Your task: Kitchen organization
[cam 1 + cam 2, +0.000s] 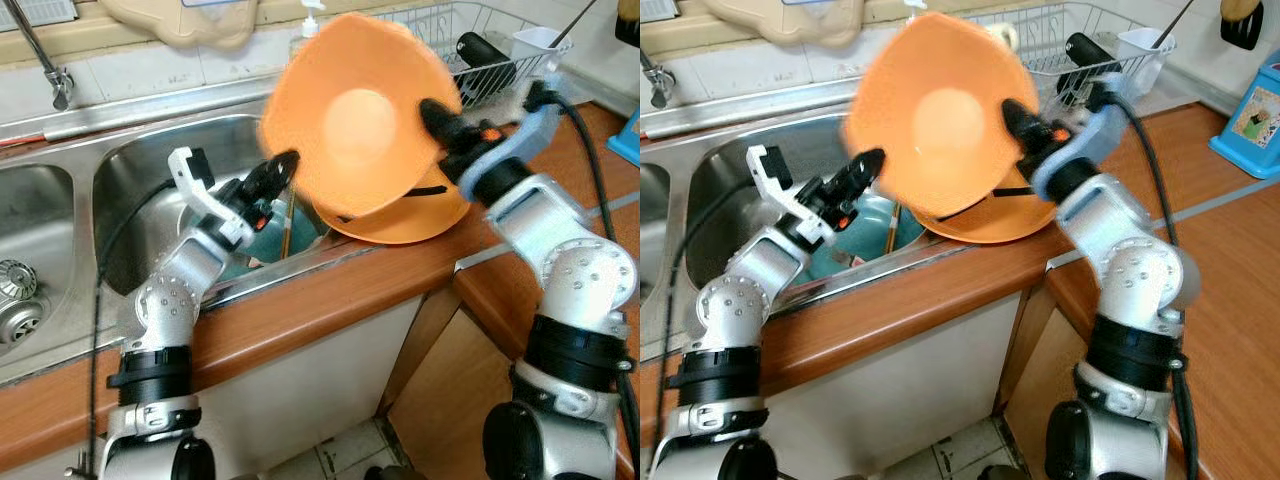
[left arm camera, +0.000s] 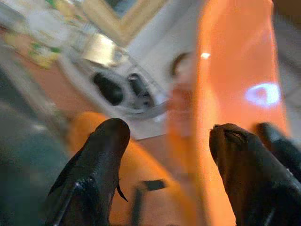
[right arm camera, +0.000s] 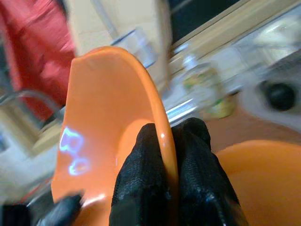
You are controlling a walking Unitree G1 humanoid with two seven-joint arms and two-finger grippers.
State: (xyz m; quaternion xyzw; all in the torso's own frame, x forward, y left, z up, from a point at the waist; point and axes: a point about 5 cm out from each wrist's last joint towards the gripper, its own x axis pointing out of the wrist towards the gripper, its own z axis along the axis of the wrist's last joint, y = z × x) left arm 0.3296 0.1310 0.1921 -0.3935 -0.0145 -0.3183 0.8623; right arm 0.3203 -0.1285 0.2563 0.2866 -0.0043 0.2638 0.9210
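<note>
An orange bowl is held up on edge above the counter, its inside facing me. My right gripper is shut on its right rim; in the right wrist view the fingers pinch the rim of the bowl. A second orange bowl lies on the counter below it. My left gripper stands open at the raised bowl's left edge, above the sink; its fingertips are spread beside the bowl. A teal bowl with chopsticks sits in the sink.
A wire dish rack with a black item and a white cup stands at the back right. The tap rises at the back left, with a second basin and its drain to the left. A blue box stands at the far right.
</note>
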